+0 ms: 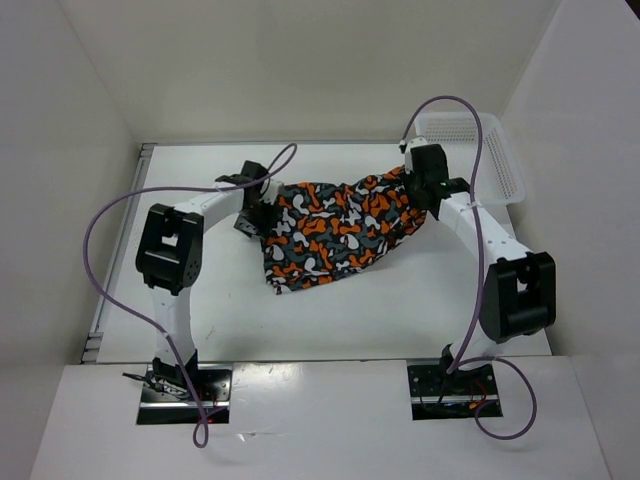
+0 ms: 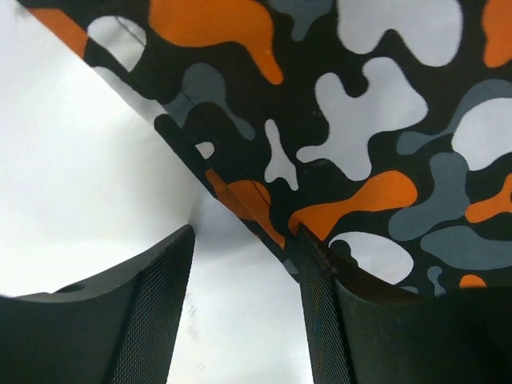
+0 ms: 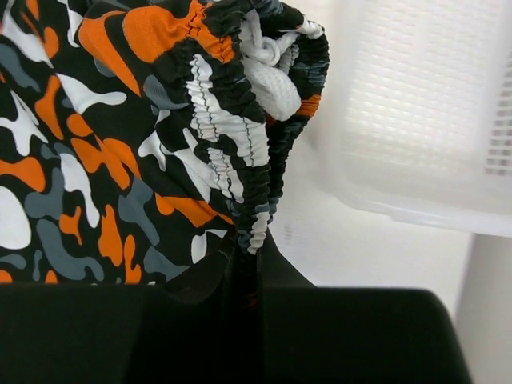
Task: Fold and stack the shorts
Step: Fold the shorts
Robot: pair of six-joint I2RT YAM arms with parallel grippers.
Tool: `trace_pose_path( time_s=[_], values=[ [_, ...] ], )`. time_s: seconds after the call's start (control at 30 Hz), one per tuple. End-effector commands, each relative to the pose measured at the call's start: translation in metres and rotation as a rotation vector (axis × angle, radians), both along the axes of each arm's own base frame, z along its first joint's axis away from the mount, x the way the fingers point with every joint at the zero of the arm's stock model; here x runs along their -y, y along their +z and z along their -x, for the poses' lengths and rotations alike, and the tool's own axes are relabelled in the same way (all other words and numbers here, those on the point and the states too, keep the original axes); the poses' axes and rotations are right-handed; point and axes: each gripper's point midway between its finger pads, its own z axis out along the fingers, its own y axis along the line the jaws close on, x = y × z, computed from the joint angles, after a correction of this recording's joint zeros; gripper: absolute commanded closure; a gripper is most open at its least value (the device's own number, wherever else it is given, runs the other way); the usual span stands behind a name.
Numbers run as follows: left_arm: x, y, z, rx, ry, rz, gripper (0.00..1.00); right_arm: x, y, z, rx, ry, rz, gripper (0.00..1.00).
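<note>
Right gripper (image 3: 248, 268) pinches the shorts (image 1: 330, 230) by the waistband; left gripper (image 2: 246, 240) gapes, apparently brushing cloth

Top external: sat high and behind, looked down, far off.
Wrist views: sat close, faced the shorts (image 3: 120, 160).
Shared: the shorts.

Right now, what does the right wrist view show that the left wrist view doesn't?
Only right wrist: the gathered waistband pinched in the shut right gripper, with the basket nearby. Only left wrist: the open left gripper at a flat cloth edge, gripping nothing. Both: the shorts and their camouflage print.
</note>
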Motion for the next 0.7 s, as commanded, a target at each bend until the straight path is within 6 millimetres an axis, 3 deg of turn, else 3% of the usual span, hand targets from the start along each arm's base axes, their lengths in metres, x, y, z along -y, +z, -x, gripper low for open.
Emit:
trace_pose_path(
  time_s=[0.0,0.07,0.1,0.2,0.23,0.33,0.57,0.67],
  values=[
    [0.043,-0.026,-0.002,-0.033,-0.092,0.050,0.38,0.026,0.052,-0.013,0.115,-0.056,0.121,1.00],
    [0.062,-0.035,0.001,-0.048,-0.134,0.053,0.39,0.022,0.062,-0.023,0.139,-0.059,0.141,1.00],
    [0.072,-0.030,-0.008,-0.021,-0.149,0.071,0.43,0.016,0.063,-0.024,0.129,-0.030,0.159,1.00],
    [0.094,-0.030,-0.013,-0.011,-0.187,0.096,0.45,-0.030,0.070,-0.027,0.148,0.063,0.196,1.00],
    [0.099,-0.024,-0.022,0.009,-0.192,0.112,0.45,-0.058,0.074,-0.028,0.163,0.113,0.196,1.00],
    [0.112,-0.026,-0.023,0.004,-0.215,0.124,0.45,-0.091,0.076,-0.030,0.158,0.143,0.158,1.00],
    [0.122,-0.028,-0.027,-0.008,-0.230,0.163,0.47,-0.185,0.027,-0.002,0.056,0.262,0.065,1.00],
    [0.121,-0.031,-0.025,-0.012,-0.229,0.161,0.47,-0.213,0.022,0.001,0.037,0.270,-0.017,1.00]
  ],
)
